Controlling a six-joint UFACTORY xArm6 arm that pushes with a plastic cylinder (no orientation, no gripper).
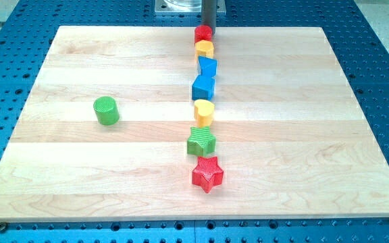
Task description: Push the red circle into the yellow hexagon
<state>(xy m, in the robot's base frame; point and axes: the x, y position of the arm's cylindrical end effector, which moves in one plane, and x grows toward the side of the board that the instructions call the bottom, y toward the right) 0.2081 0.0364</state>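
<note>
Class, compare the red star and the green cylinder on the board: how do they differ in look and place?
The red star is red and five-pointed; the green cylinder is green and round. The red star ends the line of blocks near the view's bottom; the green cylinder stands alone toward the view's left. Both have ribbed surfaces and rest on the wooden board.

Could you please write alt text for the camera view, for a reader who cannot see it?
My tip sits right behind the red circle, which touches the yellow hexagon, heading a column of blocks down the wooden board. A green cylinder stands alone at the view's left.
</note>
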